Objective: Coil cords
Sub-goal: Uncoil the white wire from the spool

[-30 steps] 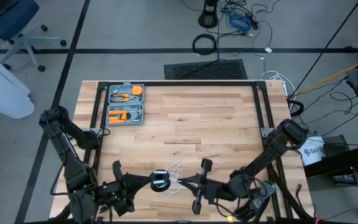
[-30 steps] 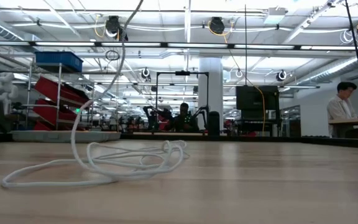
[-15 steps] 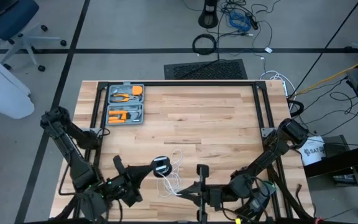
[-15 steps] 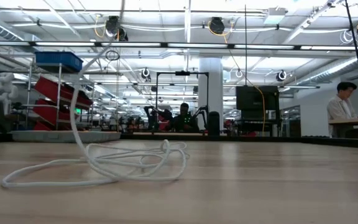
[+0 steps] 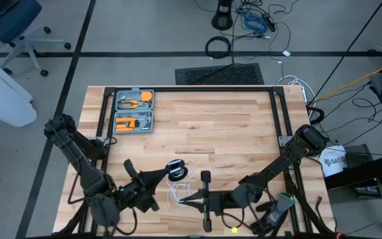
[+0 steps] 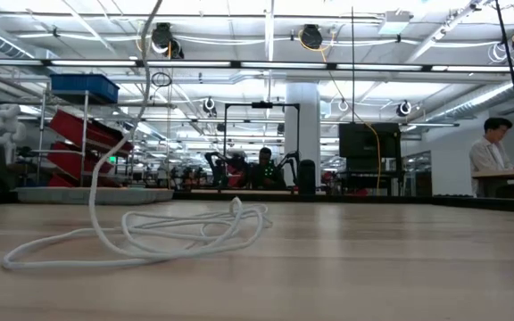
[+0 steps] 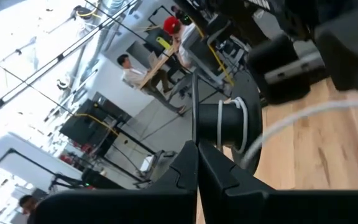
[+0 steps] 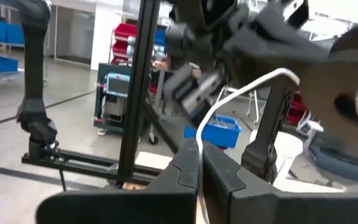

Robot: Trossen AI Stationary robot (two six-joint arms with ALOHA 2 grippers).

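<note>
The small round reel (image 5: pixel 175 171) is held clamped in the left tool (image 5: pixel 166 174), lifted high off the table (image 5: pixel 231 126), with a few turns of the thin white cord (image 5: pixel 180 192) already seen wound on its spool in the left wrist view. The right tool (image 5: pixel 181 197) sits just beside the left one, clenched on a stretch of the cord, which is seen running out from between its fingers in the right wrist view. The rest of the cord lies in a loose pile of loops directly below and between the two tools, on the table.

Handling-wise, the cord looks light and floppy, with a bit of springiness, so loops will probably slide and pop off the spool if tension is dropped. It's likely best gripped close to the reel, so only a short span is left slack. The reel looks hard and smooth, so it's best held by its flat faces, leaving the groove free.

The grey tool case (image 5: pixel 133 111) sits well beyond both tools, untouched.
</note>
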